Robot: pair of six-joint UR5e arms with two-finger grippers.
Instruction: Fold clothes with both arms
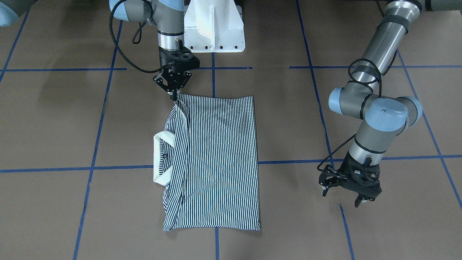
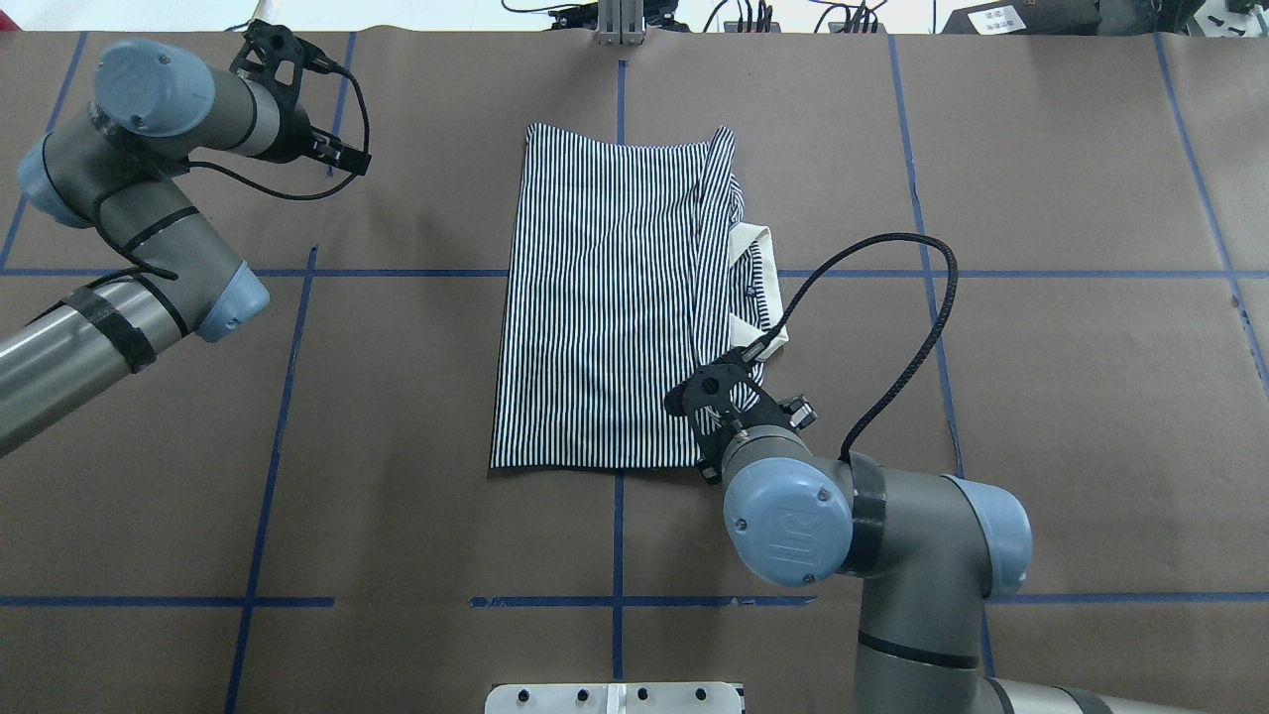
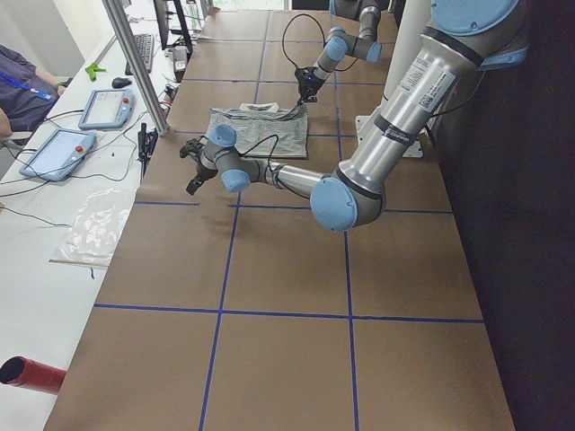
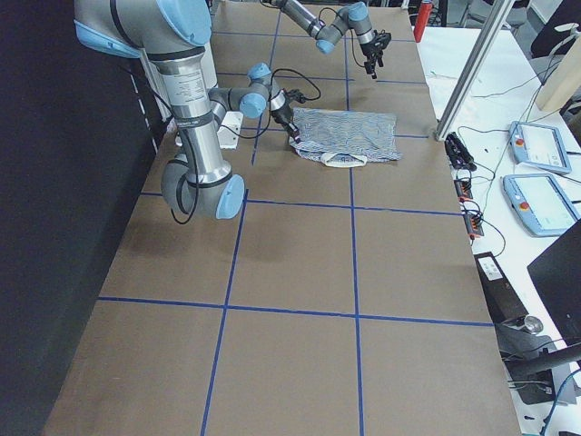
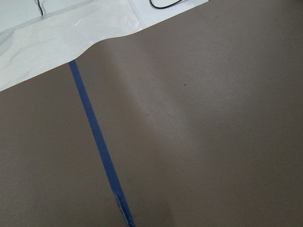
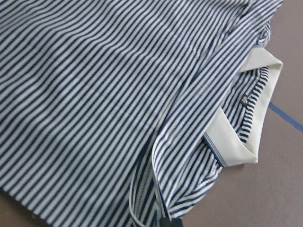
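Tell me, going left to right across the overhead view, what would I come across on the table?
left gripper, open → striped polo shirt → black cable looping off the right arm. The right gripper, pinching the shirt's corner, overlaps the shirt, so it is left out of the order.

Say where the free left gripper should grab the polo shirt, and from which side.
Take the far collar-side corner of the polo shirt, mirroring the corner the right gripper pinches. It lies flat, so only edges offer a pinch: probably bring the open left gripper down from the far edge, jaws straddling it.
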